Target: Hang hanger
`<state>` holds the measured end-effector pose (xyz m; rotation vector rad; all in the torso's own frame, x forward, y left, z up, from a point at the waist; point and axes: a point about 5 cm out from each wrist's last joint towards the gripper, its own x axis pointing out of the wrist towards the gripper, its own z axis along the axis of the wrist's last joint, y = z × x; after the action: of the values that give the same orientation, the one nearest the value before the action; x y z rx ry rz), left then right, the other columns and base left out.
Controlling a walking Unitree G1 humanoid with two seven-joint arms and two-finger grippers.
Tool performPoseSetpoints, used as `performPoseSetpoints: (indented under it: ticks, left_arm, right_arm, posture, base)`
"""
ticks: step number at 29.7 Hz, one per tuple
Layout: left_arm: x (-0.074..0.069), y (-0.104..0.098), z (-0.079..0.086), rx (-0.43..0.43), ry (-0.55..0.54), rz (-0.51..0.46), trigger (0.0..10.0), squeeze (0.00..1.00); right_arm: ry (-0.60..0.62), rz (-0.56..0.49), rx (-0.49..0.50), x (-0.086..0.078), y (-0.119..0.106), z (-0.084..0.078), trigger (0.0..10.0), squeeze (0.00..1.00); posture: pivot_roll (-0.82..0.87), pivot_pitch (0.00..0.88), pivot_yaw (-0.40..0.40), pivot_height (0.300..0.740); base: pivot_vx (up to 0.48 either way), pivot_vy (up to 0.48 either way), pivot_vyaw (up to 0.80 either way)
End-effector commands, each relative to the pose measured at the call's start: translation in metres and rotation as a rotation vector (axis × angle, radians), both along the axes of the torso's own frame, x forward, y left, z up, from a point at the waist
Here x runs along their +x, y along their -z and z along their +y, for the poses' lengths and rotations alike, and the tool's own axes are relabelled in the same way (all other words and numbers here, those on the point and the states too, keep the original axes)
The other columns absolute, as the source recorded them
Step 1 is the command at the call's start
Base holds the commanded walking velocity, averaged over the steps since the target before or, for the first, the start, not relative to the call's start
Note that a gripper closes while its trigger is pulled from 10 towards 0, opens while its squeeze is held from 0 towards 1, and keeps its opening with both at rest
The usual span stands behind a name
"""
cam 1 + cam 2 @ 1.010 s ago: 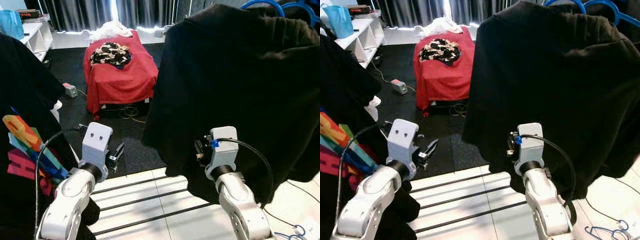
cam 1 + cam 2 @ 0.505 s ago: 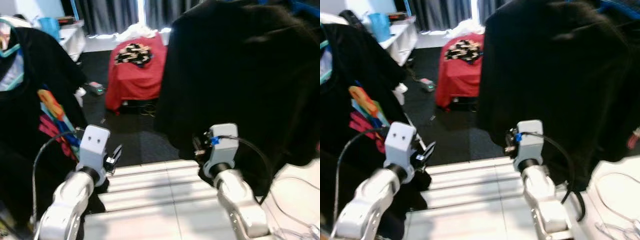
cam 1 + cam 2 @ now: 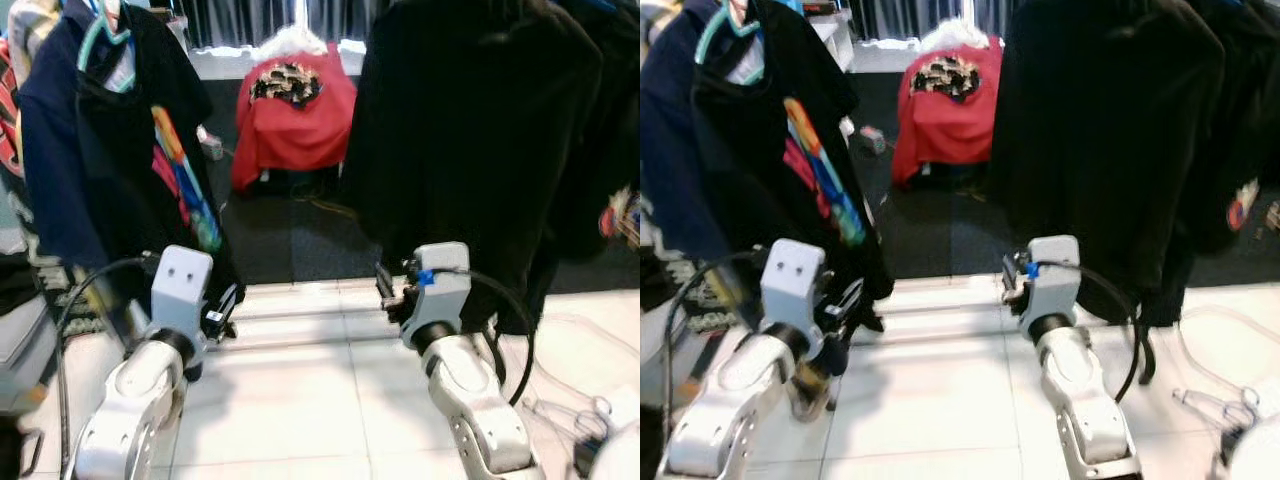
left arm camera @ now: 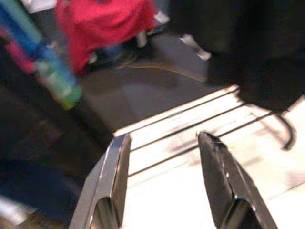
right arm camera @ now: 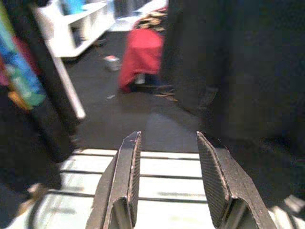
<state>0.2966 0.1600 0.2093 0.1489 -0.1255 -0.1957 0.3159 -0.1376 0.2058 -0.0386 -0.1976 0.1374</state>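
Two claws: left claw (image 4: 164, 183) and right claw (image 5: 167, 183) both spread apart, empty.
View shift: swung left, dark graphic-print shirt (image 3: 150, 150) on teal plastic hanger (image 3: 98, 45) now fully in view.
Task meaning: probably repositioning; nothing held to hang.

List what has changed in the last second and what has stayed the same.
The head camera has swung: the whole scene has shifted, bringing the hung print shirt on the robot's left fully into view and putting the red-covered table nearer the middle. That is camera motion, not the things moving. Nothing was gripped or released. The left gripper and right gripper stay open and empty, held out before the black garment.
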Motion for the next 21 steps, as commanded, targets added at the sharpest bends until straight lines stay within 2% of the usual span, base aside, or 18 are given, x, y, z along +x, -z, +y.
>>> performPoseSetpoints:
  ticks: [1,21]
  left_arm:
    - [-0.0015,0.0015,0.0036,-0.002,-0.015,0.008,10.0,0.00]
    - [-0.0022,0.0017,0.0049,0.000,-0.025,0.010,10.0,0.00]
  right_arm:
    - [-0.022,-0.009,0.003,-0.0023,-0.0021,0.0042,10.0,0.00]
    - [-0.053,-0.009,-0.013,-0.0030,-0.0022,0.0090,10.0,0.00]
  posture:
    - [-0.07,0.199,-0.018,0.740]
    - [-0.06,0.201,-0.018,0.740]
  base:
    - [-0.379,0.000,0.00]
    - [-0.373,0.000,0.00]
